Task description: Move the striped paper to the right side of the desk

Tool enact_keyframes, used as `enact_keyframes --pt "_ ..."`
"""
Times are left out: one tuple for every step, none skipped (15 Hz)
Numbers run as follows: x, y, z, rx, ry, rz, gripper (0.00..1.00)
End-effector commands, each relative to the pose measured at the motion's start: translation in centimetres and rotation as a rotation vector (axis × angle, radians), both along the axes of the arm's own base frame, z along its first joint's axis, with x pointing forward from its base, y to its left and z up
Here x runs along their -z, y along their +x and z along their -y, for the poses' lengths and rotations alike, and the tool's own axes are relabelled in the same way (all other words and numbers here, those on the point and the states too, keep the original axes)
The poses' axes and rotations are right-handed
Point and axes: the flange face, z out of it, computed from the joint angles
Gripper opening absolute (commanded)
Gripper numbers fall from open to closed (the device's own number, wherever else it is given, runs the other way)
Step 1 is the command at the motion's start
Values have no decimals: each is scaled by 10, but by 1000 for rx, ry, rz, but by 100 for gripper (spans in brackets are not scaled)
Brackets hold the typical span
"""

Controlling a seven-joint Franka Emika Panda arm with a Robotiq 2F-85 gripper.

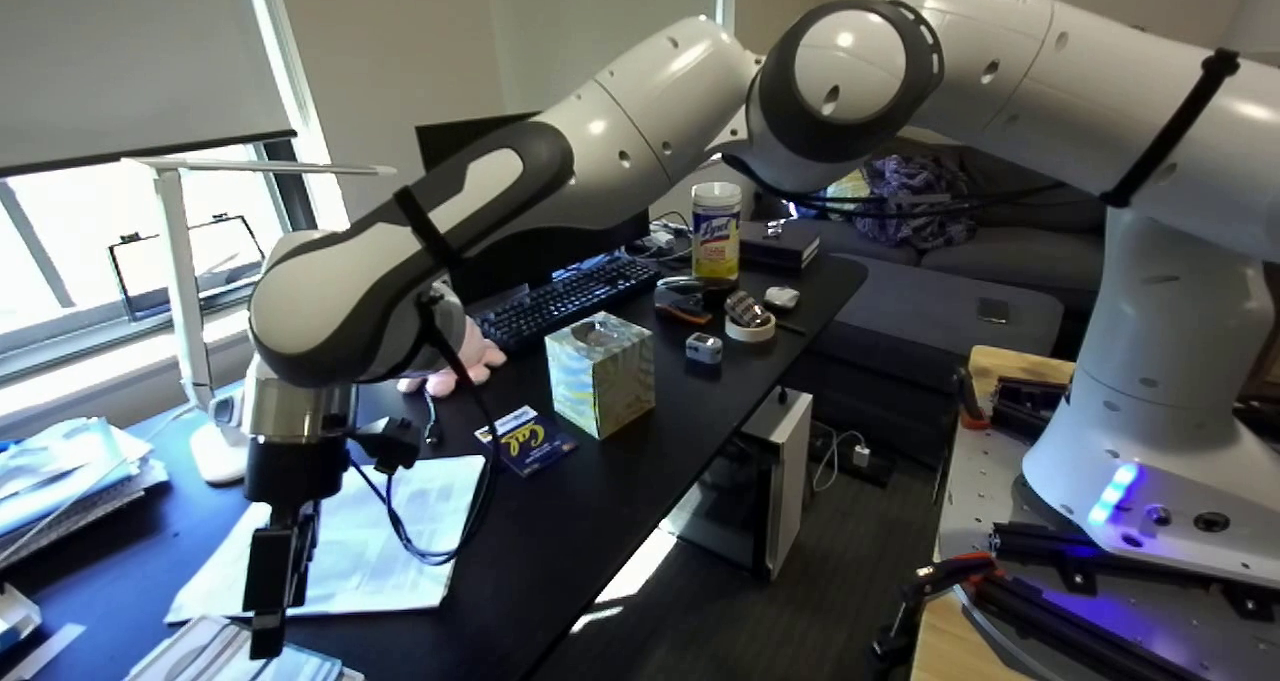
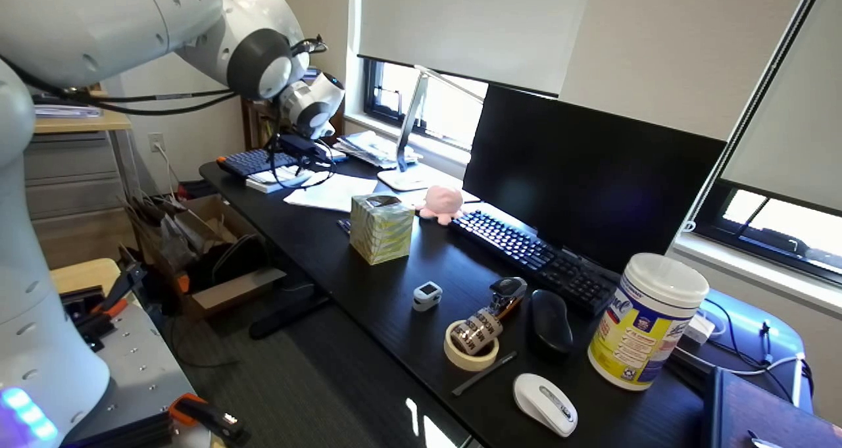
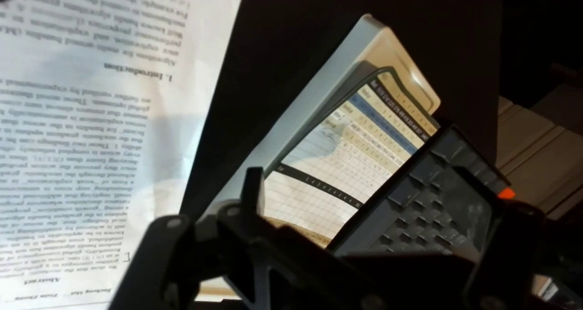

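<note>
The striped paper [image 3: 319,160] is a thin card with pale, tan, blue and dark bands and a printed grid. It lies on a white box [image 3: 401,68], and a dark keyboard [image 3: 405,210] covers its right side in the wrist view. In an exterior view the striped paper [image 1: 205,653] shows at the bottom edge, partly cut off. The black desk [image 1: 600,481] also shows in the other views [image 2: 316,254]. My gripper [image 3: 364,182] is open and empty, above the card and the keyboard, one finger over each. In an exterior view the gripper [image 1: 280,591] points down.
A large white printed sheet [image 3: 82,164] lies beside the box. A blue booklet [image 1: 527,441], a tissue box [image 1: 605,376], a pink plush toy [image 2: 442,203] and a lamp [image 2: 411,125] stand further along. Cables [image 1: 440,551] hang from the wrist. Papers [image 1: 70,471] lie by the window.
</note>
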Motion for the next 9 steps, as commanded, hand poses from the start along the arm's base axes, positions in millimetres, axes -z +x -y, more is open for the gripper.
enact_keyframes --pt "15 5 -1 -23 64 -72 100" --pt "19 5 -2 -32 71 -87 100" --pt "23 4 -2 -37 69 -101 100" --pt "25 4 -3 -43 70 -112 100" --pt "27 4 -3 -45 69 -123 100" --pt "29 5 -3 -47 69 -126 100" --pt "30 6 -4 -51 69 -123 100" --pt "32 6 -4 -55 67 -123 100" --pt "33 6 -5 -53 66 -123 100"
